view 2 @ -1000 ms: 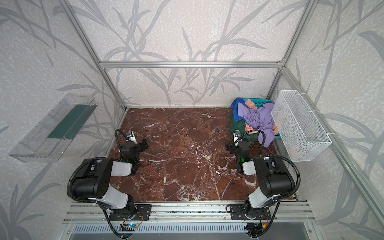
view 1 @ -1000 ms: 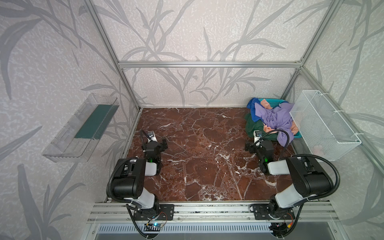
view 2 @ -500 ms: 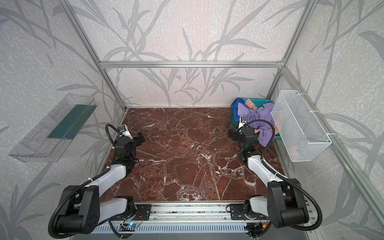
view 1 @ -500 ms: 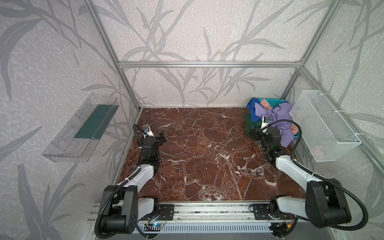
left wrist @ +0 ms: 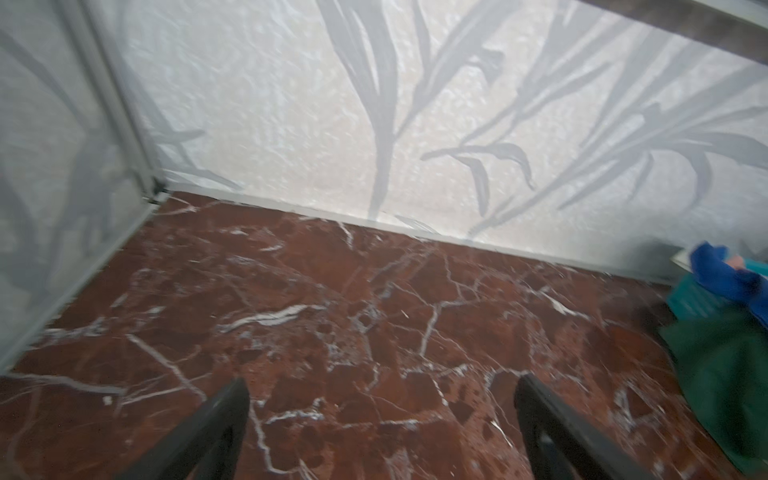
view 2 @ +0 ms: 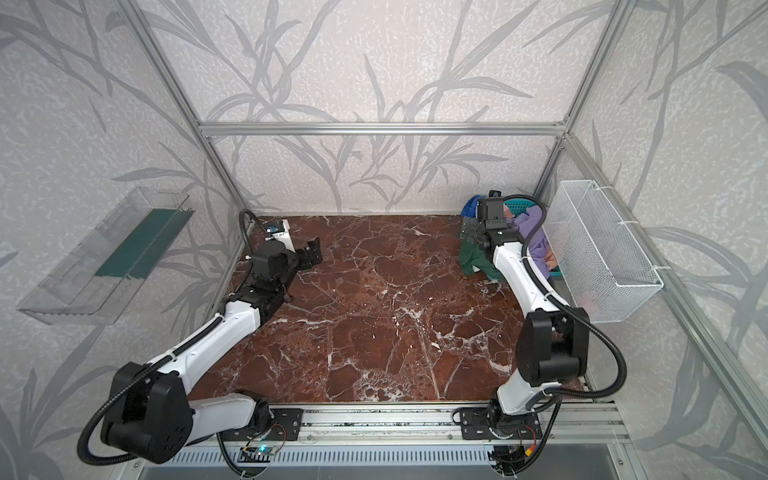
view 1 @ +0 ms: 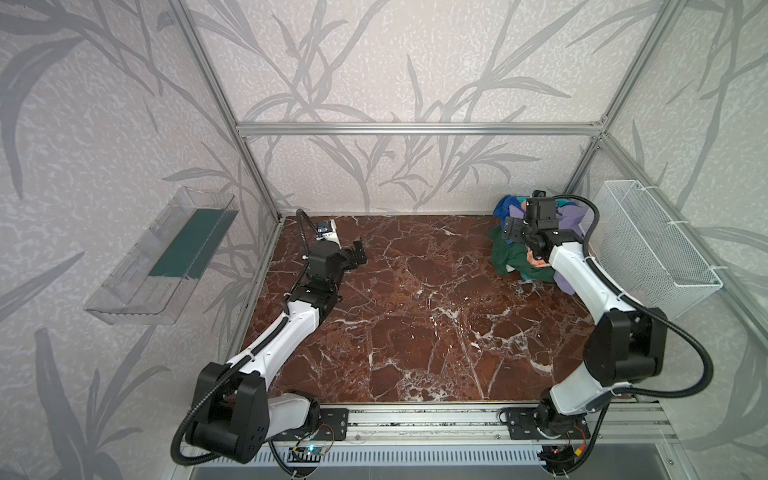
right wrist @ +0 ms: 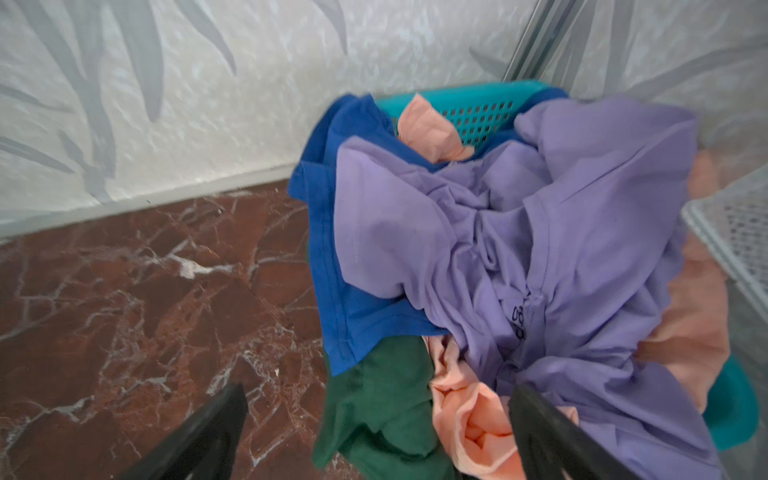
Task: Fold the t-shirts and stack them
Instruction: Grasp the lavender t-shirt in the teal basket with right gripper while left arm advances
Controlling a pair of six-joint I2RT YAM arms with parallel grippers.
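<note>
The t-shirts lie crumpled in a heap in and over a teal basket (right wrist: pixel 478 108) at the far right corner. A lavender shirt (right wrist: pixel 519 232) is on top, over a royal blue one (right wrist: pixel 332 291), a peach one (right wrist: pixel 478 424) and a dark green one (right wrist: pixel 374 415) that spills onto the table (view 1: pixel 515 259). My right gripper (right wrist: pixel 378 390) hovers open over the heap's near edge (view 1: pixel 513 230), holding nothing. My left gripper (left wrist: pixel 382 382) is open and empty above bare marble at the far left (view 1: pixel 358 252).
A white wire basket (view 1: pixel 652 241) hangs on the right wall beside the heap. A clear plastic shelf (view 1: pixel 166 257) is mounted on the left wall. The red-brown marble tabletop (view 1: pixel 415 311) is bounded by the back wall and the aluminium frame posts.
Both arms have unfolded from near the front rail and reached toward the back. The right gripper has arrived over the shirt heap. Both grippers stayed open.
</note>
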